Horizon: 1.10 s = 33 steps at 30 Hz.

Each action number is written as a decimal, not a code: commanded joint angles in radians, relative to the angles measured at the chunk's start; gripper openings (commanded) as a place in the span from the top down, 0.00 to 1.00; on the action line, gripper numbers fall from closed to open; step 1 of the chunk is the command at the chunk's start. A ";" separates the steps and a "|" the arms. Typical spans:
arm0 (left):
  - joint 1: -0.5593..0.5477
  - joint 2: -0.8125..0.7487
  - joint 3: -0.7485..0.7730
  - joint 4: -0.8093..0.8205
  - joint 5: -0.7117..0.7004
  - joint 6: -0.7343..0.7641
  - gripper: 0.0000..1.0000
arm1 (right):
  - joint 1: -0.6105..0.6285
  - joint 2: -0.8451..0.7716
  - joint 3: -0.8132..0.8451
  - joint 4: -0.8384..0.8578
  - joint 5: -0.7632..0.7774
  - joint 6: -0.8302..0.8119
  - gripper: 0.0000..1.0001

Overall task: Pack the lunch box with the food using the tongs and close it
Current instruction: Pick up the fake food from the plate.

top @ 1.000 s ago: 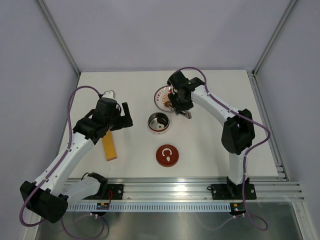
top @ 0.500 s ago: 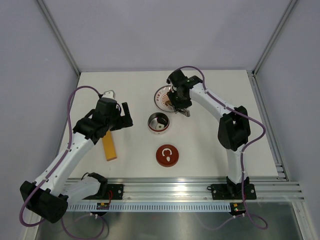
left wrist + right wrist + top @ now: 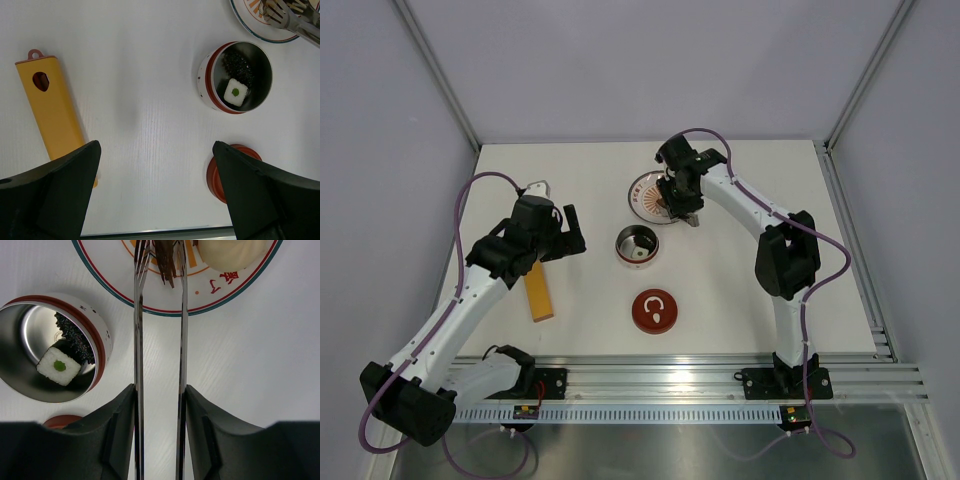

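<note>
At the middle of the table [image 3: 740,270] the lunch box [image 3: 619,247] is seen standing upright and uncovered, and two pieces of the food are held inside it: a white square piece with a green dot [image 3: 235,92] and, touching it, a black crinkled piece [image 3: 237,62]. Its dark-red lid [image 3: 655,311] is laid flat on the table on the near side of the lunch box, apart from it, with the white curled mark upward. Just beyond the lunch box, on the far side, a round patterned plate [image 3: 636,193] is set, and a beige piece [image 3: 232,250] and some dark brown strips [image 3: 164,260] are left on it. The tongs [image 3: 137,365] are stretched from beside the lunch box out over the plate, with the brown strips lying loose between their two tips. The tongs are clamped at their arms by the right gripper [image 3: 159,390], whose fingers are pressed against them from both sides. Well to the left of the lunch box a flat yellow bar [image 3: 538,292] is laid on the table, and the left gripper [image 3: 155,147] is held above the table between that bar and the lunch box, its jaws spread wide with nothing between them.
</note>
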 commanded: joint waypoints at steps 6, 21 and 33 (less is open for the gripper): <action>0.006 -0.002 0.022 0.019 -0.012 -0.005 0.01 | -0.004 -0.013 0.008 0.015 -0.001 -0.003 0.73; 0.004 -0.016 0.011 0.024 -0.010 0.000 0.01 | -0.004 -0.130 -0.001 0.041 -0.003 0.043 0.91; 0.006 -0.013 0.011 0.019 -0.039 0.005 0.01 | 0.071 -0.317 -0.136 0.039 -0.006 0.107 0.94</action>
